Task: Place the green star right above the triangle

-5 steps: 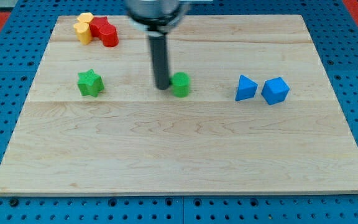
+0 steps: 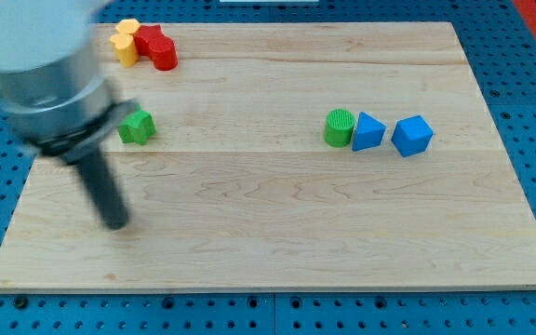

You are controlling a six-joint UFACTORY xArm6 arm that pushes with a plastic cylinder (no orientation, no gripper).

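The green star (image 2: 138, 127) sits at the board's left, partly behind the arm's blurred body. The blue triangle (image 2: 368, 131) sits at the right, with a green cylinder (image 2: 339, 127) touching its left side. My tip (image 2: 116, 224) is on the board at the lower left, well below the green star and far from the triangle. It touches no block.
A blue cube (image 2: 412, 135) lies just right of the triangle. A yellow block (image 2: 125, 41) and a red block (image 2: 156, 46) cluster at the top left corner of the wooden board (image 2: 277, 233).
The green cylinder has moved right, from the board's middle to beside the blue triangle. The rod has swung from the middle to the lower left, below the green star.
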